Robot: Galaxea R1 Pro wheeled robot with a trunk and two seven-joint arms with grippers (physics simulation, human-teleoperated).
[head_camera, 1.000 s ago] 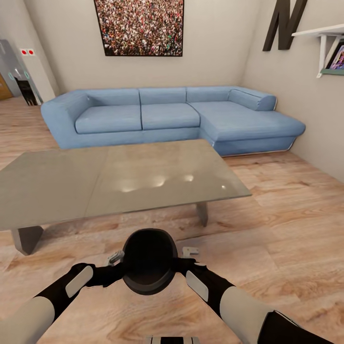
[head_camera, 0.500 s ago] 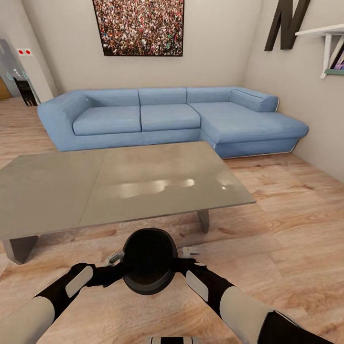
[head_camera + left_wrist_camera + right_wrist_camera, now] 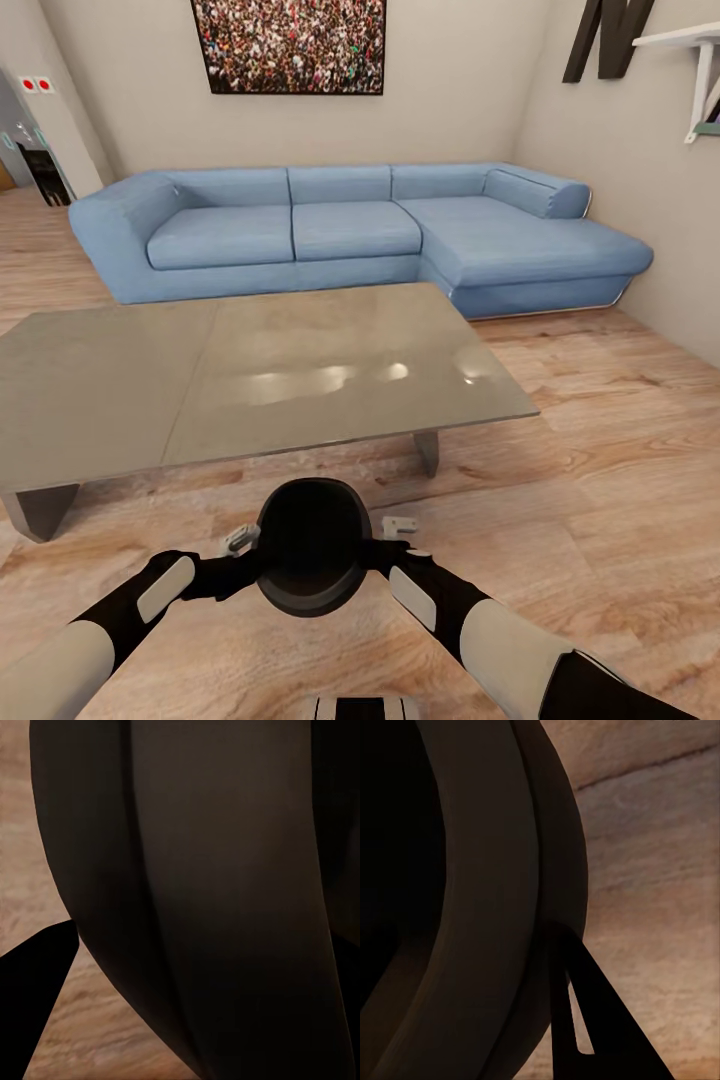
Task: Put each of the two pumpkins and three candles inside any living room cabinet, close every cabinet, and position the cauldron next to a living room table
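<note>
I hold the cauldron, a round black pot with a wide mouth, low in front of my trunk above the wooden floor. My left gripper grips its left side and my right gripper its right side, both shut on it. The left wrist view is close on the cauldron's dark belly, with one black finger beside it. In the right wrist view its rim curves past a finger. The table, low with a glossy grey top, stands just ahead of the cauldron. Pumpkins, candles and cabinet are out of view.
A blue corner sofa runs along the far wall behind the table, under a large crowd picture. A white wall shelf hangs at the upper right. Open wooden floor lies right of the table.
The whole view has shifted: the table and sofa sit slightly differently in the frame, so the camera moved. The cauldron and both arms keep the same place in the picture.
</note>
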